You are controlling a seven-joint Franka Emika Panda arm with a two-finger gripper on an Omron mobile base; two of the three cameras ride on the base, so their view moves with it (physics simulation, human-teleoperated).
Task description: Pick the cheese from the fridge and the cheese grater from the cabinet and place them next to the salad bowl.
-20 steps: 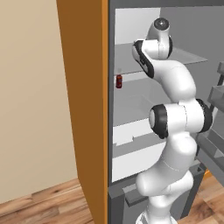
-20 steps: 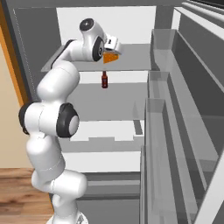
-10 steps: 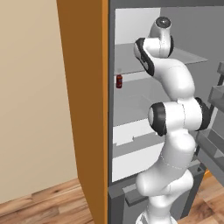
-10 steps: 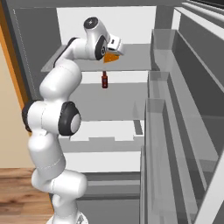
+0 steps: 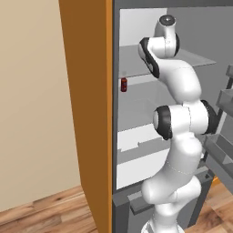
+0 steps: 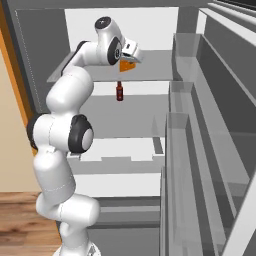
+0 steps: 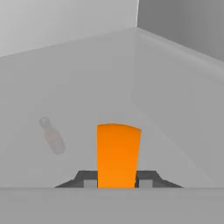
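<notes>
2 fingers [image 7: 117,183] grip the cheese [image 7: 118,154] above the fridge [image 6: 150,65] shelf.

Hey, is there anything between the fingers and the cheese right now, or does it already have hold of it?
Nothing stands between them. In the hand view the cheese sits between the two fingers, which are closed on its sides. In the right base view the gripper holds the wedge above the fridge shelf, with the small red bottle lower down.

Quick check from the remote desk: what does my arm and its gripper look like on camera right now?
The arm is glossy white, built of rounded, bulbous links joined by dark grey-black rings, with a round dark cap on the top joint. The gripper has a white, boxy hand. In the hand view its fingertips are small dark grey blocks with paler pads. No cables can be made out, but a small dark marking shows on the hand.
</notes>
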